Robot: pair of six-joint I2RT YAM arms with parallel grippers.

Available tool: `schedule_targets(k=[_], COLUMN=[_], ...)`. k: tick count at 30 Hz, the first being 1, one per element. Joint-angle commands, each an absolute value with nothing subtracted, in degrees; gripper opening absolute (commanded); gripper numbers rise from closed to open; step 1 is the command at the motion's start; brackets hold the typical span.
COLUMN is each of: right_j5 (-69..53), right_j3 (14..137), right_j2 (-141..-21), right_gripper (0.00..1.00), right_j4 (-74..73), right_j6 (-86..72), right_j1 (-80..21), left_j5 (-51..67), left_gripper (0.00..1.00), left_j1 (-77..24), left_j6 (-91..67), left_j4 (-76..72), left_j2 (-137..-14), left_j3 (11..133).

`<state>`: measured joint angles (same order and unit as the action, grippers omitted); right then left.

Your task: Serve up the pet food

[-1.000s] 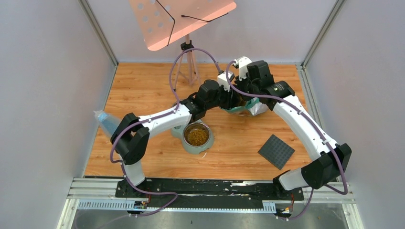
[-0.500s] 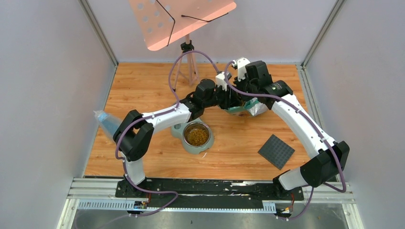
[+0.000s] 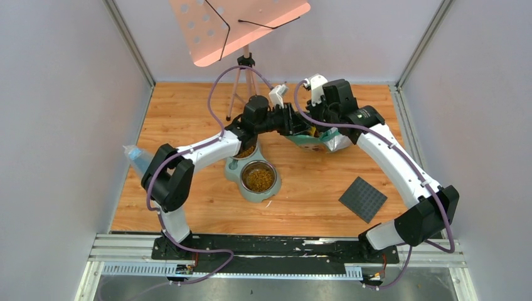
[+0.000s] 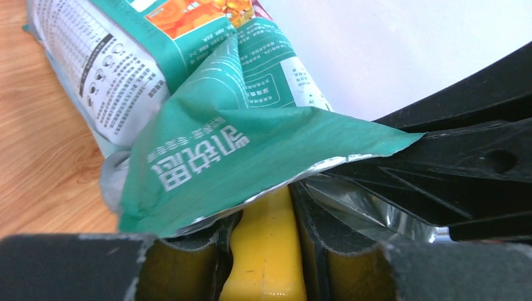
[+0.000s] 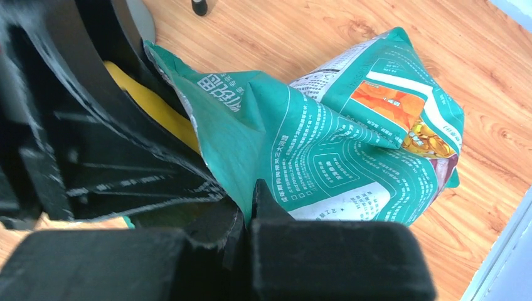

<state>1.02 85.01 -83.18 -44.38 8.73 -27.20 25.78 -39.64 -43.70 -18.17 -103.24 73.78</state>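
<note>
While both arms meet at the far middle of the wooden table (image 3: 188, 119), the teal pet food bag (image 5: 351, 144) lies there on its side, with its torn mouth turned to the left arm. The right gripper (image 5: 248, 210) is fully closed on the upper lip of this mouth, I think to lift it and hold it open. The left gripper (image 4: 266, 213) is partly closed and clamps the handle of the yellow scoop (image 4: 266, 257); the scoop's front end is inside the mouth, hidden by the foil. The double feeder (image 3: 260, 195) stands just to the left of the bag, and the pet food (image 3: 258, 177) fills its nearer bowl. Room is narrow here: the grippers almost touch, and the music stand (image 3: 248, 81) is close behind.
</note>
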Motion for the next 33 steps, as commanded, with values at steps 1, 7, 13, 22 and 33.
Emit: schedule_targets(k=[1, 7, 13, 22, 33], right_j5=[5.5, 6.7, 8.0, 10.8, 10.1], right_j3=[85.1, 85.0, 85.8, 86.7, 91.2], right_j2=[-80.8, -81.5, -82.1, -83.5, -86.2], right_gripper=[0.00, 0.00, 0.00, 0.00, 0.00], right_j4=[-40.5, -39.5, -39.0, -38.6, -40.2], right_j6=[10.4, 11.1, 12.2, 13.2, 14.3], right_j1=[-26.4, -26.0, -25.8, -25.2, -25.2], left_j5=[28.0, 29.3, 32.2, 38.0, 47.5], left_gripper=[0.00, 0.00, 0.00, 0.00, 0.00], left_j1=[-35.2, -31.3, -28.3, -23.4, -19.0], left_j6=[-52.0, -57.6, -60.4, -66.7, -76.6], left_j4=[-18.7, -22.3, -26.4, -35.6, -47.0], left_j2=[-99.5, -97.3, -94.8, -91.9, -95.1], left_j3=[73.6, 70.8, 68.4, 64.4, 63.0])
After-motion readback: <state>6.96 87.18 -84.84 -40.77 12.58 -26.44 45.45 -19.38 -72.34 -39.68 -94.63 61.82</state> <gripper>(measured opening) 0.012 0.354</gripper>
